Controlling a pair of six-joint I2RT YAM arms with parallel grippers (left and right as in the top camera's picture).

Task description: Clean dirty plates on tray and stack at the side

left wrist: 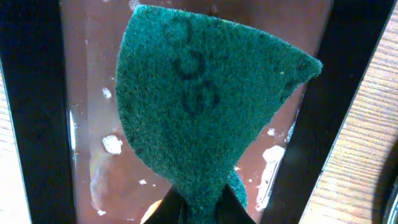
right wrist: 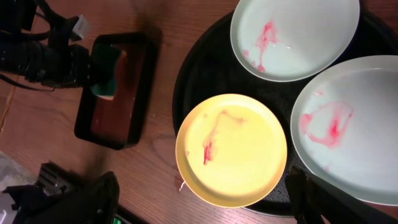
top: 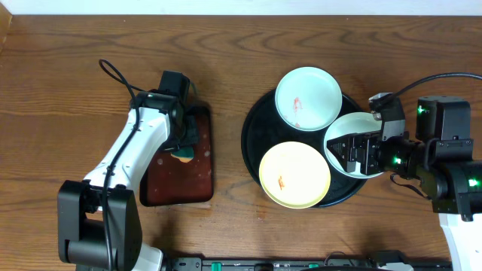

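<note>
Three plates sit on the round black tray [top: 254,143]: a mint-white plate [top: 307,98] at the back with a red smear, a second mint-white plate [top: 340,129] at the right, and a pale yellow plate [top: 295,175] at the front with a red smear. All three show in the right wrist view: back plate [right wrist: 292,37], right plate [right wrist: 354,130], yellow plate [right wrist: 231,150]. My right gripper [top: 354,153] is open above the right plate. My left gripper [left wrist: 198,214] is shut on a green scouring pad [left wrist: 205,106] over the small brown tray [top: 169,181].
The small rectangular dark-brown tray [left wrist: 93,93] holds water droplets and white flecks. Bare wood-grain tabletop [top: 68,90] lies to the left, behind and in front of both trays. A cable [top: 113,71] loops behind the left arm.
</note>
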